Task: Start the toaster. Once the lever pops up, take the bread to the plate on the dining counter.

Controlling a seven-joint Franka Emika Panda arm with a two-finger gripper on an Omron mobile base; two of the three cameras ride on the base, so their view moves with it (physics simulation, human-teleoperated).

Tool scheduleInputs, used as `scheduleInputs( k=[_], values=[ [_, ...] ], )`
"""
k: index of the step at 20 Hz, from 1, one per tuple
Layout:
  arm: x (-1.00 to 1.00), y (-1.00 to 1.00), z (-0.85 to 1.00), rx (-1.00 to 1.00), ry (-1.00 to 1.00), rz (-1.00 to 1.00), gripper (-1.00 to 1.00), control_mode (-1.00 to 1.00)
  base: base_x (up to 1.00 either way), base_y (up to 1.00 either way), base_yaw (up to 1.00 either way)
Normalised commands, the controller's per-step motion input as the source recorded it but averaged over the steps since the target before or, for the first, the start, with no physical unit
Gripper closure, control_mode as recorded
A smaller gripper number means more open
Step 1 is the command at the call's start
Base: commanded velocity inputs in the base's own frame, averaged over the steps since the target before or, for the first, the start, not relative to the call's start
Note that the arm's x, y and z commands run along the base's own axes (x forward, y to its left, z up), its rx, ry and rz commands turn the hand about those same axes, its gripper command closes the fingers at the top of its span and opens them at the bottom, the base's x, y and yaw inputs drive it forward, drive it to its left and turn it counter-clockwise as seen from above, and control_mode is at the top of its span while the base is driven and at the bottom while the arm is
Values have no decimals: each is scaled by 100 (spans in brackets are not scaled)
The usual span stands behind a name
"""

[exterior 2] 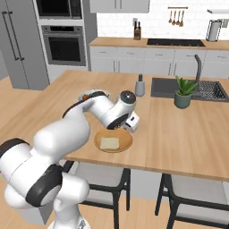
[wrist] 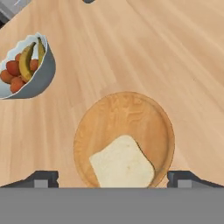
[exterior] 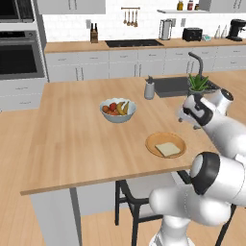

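Note:
The bread (wrist: 122, 164) lies flat on the round wooden plate (wrist: 122, 109), toward its near side. The plate (exterior: 153, 141) rests near the front edge of the dining counter (exterior: 72, 144). My gripper (wrist: 113, 180) hovers just above the plate, open, its fingertips (wrist: 41, 179) spread wider than the slice and holding nothing. From the base cameras the gripper (exterior: 184, 117) (exterior 2: 129, 127) hangs beside and over the plate (exterior 2: 126, 142), with the bread (exterior: 167, 149) (exterior 2: 109, 143) apart from it. The black toaster (exterior: 192, 33) stands far back on the tile-backed counter.
A white fruit bowl (exterior: 117, 109) (wrist: 26, 65) sits left of the plate. Behind it are a grey soap dispenser (exterior: 149, 89), the dark sink (exterior: 173, 85) with its faucet, and a potted plant (exterior 2: 183, 91). Dark chairs (exterior 2: 107, 183) stand under the counter's front edge.

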Motion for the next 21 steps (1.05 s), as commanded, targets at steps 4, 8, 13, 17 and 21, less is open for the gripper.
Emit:
scheduleInputs(
  k=[4,8,13,17,21],
  values=[
    [-48,78,59,-17,3,-3,-100,-100,0,0,0],
    [-47,82,52,-15,1,1,-100,-100,0,0,0],
    [-49,61,61,-11,1,6,-100,-100,0,0,0],
    [-52,49,49,-12,3,8,-100,-100,0,0,0],
    [-68,32,48,-13,0,9,-100,-100,0,0,0]
  ],
)
